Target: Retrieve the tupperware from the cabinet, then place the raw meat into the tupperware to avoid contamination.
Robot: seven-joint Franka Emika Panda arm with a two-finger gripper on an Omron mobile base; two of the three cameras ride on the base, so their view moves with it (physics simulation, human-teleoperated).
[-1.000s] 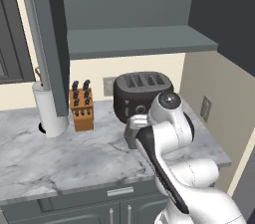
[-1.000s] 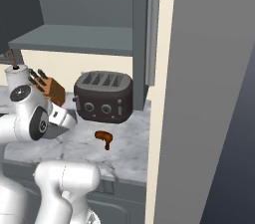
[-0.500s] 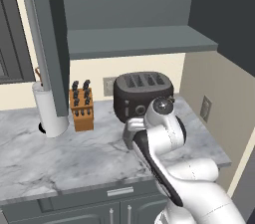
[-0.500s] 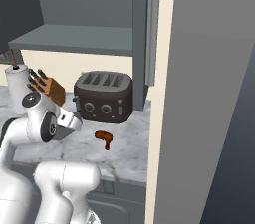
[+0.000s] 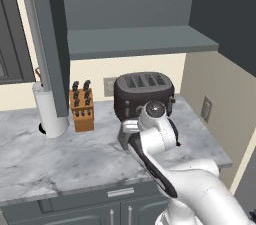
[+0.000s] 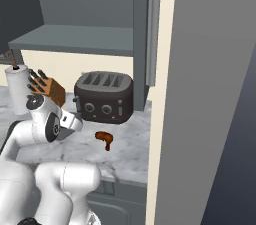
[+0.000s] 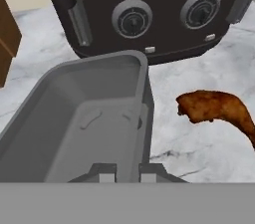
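- Marbled grey-white counter [image 5: 60, 156] runs under everything, and on it, right before my hand, sits the tupperware [image 7: 84, 123]; open side up, dark grey, its rim reaching almost to the toaster's front.
- My fingers [image 7: 107, 172] rise at the container's near wall, close together, seemingly one on each side of that wall; I cannot tell for sure whether they press it.
- Raw meat [image 7: 216, 111] lies on the counter just beside the tupperware, apart from it, in front of the black toaster [image 6: 104, 96].
- My gripper [image 6: 75, 119] hangs low over the counter, near the toaster's front.
- Knife block [image 5: 82, 106] stands beside the toaster; a white paper roll [image 5: 49, 111] stands beyond it.
- Overhead, the cabinet [image 5: 140, 39] stands open, its grey shelf bare.
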